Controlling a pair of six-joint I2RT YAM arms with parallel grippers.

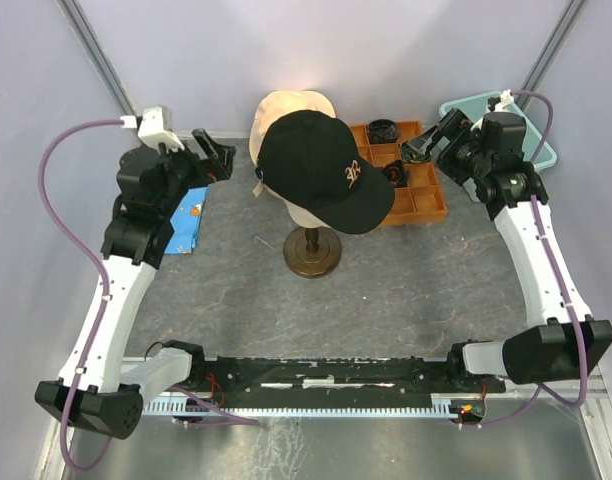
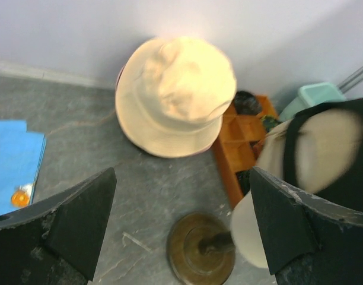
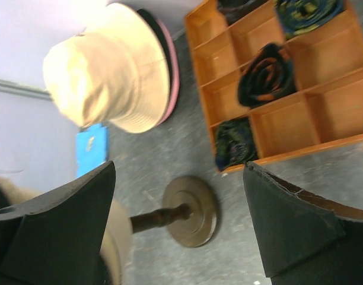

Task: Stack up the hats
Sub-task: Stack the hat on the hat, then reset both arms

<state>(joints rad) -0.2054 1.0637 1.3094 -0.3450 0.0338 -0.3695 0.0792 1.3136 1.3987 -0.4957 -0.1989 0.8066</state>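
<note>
Now left tool (image 1: 218, 155) and right tool (image 1: 427, 146) gape empty, black cap (image 1: 321, 170) perched above brown stand (image 1: 313, 254)

Left arm (image 1: 111, 310): white links, black joints and base.
Right arm (image 1: 541, 250): same white and black.
Cables (image 1: 43, 175): thin, purple.
Fingers (image 2: 69, 225): black, wedge-shaped.

Black cap (image 1: 324, 168): pale logo on the front, sits tilted on top of the stand (image 1: 312, 252), brim pointing near-right. Pale fabric shows under its rim; can't tell if that's another cap. Beige hat (image 1: 291, 108): behind it by the back wall, crown up, top of a pile. Pink hat (image 3: 173, 71) underneath, only its rim showing, with a dark edge between them.
</note>
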